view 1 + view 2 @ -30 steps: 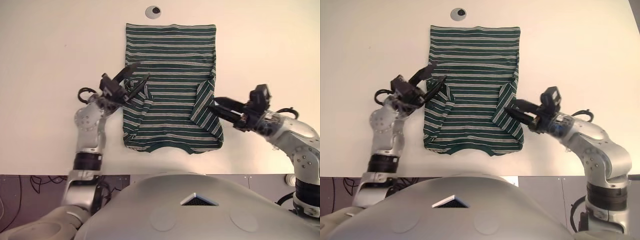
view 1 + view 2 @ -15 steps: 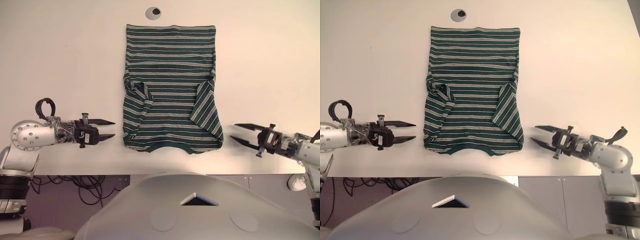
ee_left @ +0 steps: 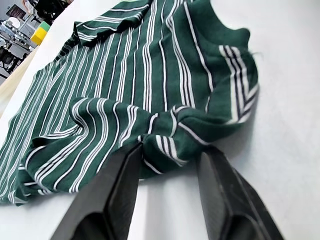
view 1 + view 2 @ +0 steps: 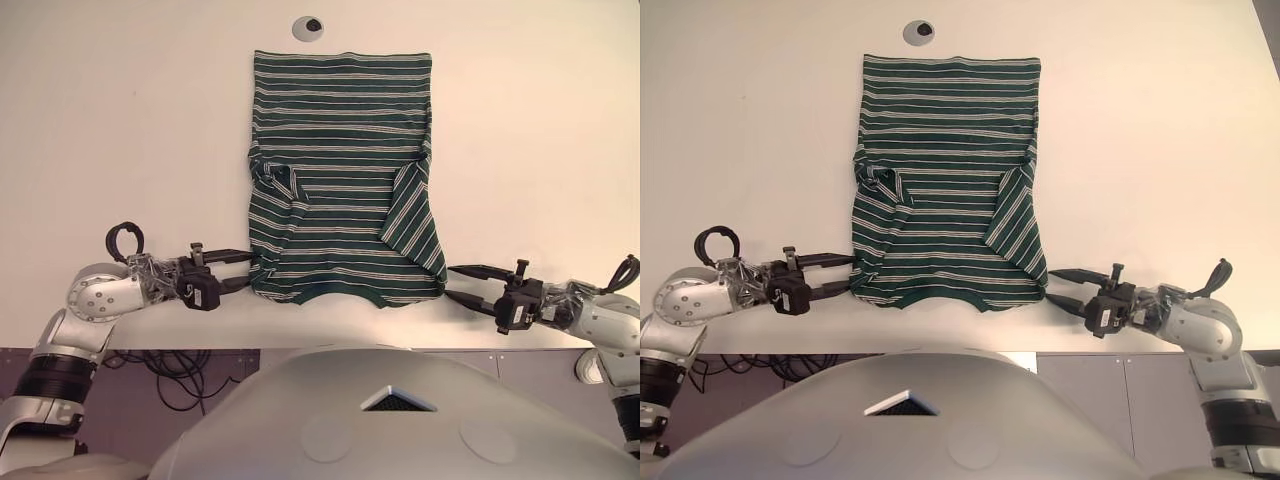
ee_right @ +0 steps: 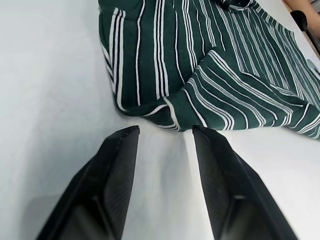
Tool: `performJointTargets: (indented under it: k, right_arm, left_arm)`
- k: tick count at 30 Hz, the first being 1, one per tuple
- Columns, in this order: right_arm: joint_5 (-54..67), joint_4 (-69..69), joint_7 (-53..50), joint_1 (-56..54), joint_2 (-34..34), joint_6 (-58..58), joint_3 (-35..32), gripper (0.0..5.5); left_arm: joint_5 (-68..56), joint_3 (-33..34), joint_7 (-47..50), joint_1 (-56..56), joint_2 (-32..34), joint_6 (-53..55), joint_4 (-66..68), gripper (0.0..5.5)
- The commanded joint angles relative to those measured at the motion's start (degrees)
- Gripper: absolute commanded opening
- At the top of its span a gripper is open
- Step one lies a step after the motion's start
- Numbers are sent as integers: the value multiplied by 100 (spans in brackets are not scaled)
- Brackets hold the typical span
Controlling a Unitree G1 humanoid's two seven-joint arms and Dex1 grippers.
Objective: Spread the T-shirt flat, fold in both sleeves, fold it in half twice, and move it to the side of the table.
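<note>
One T-shirt (image 4: 340,170), left tool (image 4: 250,270) straddling corner, right tool (image 4: 449,281) beside

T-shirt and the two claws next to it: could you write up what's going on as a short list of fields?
T-shirt: dark green with pale stripes, lying flat on the table, collar end nearest the robot
sleeves: both folded in over the body
half folds: not yet done
left gripper: open, fingers on either side of the shirt's near left corner
right gripper: open, just short of the near right corner, not touching the cloth
table: white
round disc: set in the table beyond the shirt's far edge
</note>
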Motion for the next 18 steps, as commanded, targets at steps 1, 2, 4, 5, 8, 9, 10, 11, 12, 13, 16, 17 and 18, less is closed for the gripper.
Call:
performJointTargets:
  k: [1, 2, 4, 5, 8, 9, 10, 11, 12, 13, 16, 17, 18]
  right_arm:
    - [-459, 211, -126, -142, -135, -102, 263, 196]
    - [-519, 238, -189, -177, -143, -159, 292, 199]
    - [-614, 280, -297, -232, -167, -235, 356, 199]
    - [-639, 295, -344, -250, -185, -254, 390, 199]
    - [-815, 323, -496, -316, -230, -320, 433, 174]
    - [-861, 336, -542, -336, -246, -335, 449, 161]
    - [-893, 350, -572, -351, -264, -342, 466, 142]
    - [-912, 361, -602, -362, -281, -350, 486, 130]
    - [-921, 370, -629, -369, -298, -356, 508, 113]
    - [-922, 377, -664, -378, -324, -362, 544, 93]
    - [-881, 378, -729, -402, -401, -357, 664, 47]
    - [-861, 376, -732, -406, -417, -350, 695, 27]
    - [-792, 354, -711, -399, -435, -318, 736, 10]
  left_arm:
    - [446, -288, 7, -35, 32, 24, 318, 185]
    - [444, -330, 8, -59, 42, 5, 341, 168]
    - [411, -416, 11, -99, 60, 2, 351, 139]
    - [396, -456, 13, -115, 69, 6, 352, 120]
    - [369, -552, 5, -139, 93, 21, 360, 78]
    - [360, -580, 6, -145, 104, 24, 367, 68]
    - [353, -601, 6, -151, 114, 28, 370, 52]
    - [346, -618, 9, -158, 121, 31, 372, 41]
    - [343, -632, 12, -165, 127, 32, 374, 28]
    - [329, -647, 9, -178, 132, 51, 356, 14]
    - [288, -689, 14, -205, 153, 72, 326, 0]
    - [274, -707, 19, -210, 161, 70, 331, 0]
    - [257, -718, 20, -210, 175, 77, 321, 0]
